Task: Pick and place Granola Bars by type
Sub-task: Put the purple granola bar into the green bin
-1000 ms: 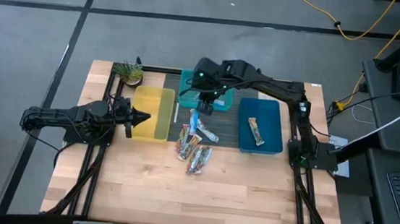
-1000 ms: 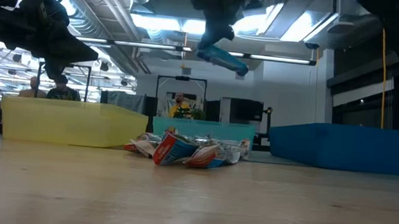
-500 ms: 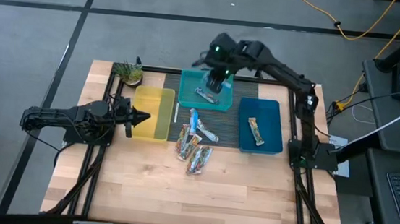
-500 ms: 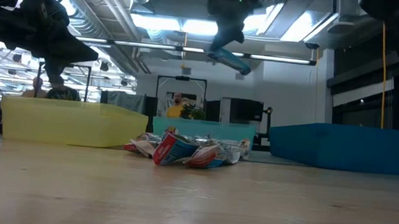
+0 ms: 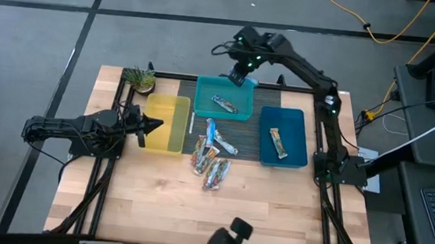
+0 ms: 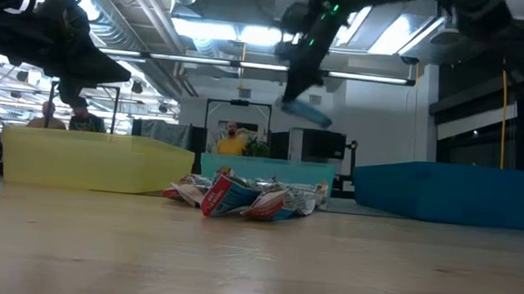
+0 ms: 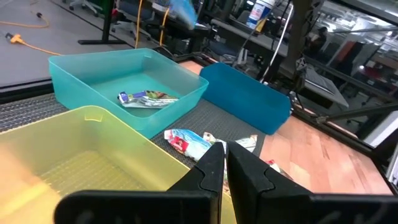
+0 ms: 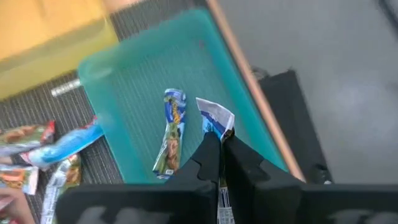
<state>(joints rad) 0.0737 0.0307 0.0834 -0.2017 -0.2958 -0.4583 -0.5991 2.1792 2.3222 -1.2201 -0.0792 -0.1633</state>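
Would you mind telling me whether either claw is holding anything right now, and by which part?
The right claw pinches a blue-white granola bar by one end, above the teal bin. The left claw holds nothing.

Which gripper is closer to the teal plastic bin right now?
Right. The right gripper hangs over the far edge of the teal plastic bin, shut on a blue-white bar; the left gripper waits beside the yellow bin.

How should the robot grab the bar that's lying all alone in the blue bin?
By its middle, from straight above. The bar lies flat and alone in the blue bin, so the pincer should close across its narrow width, one finger on each long edge. The bin walls would likely block a sideways approach. The right pincer now holds a blue-white bar.
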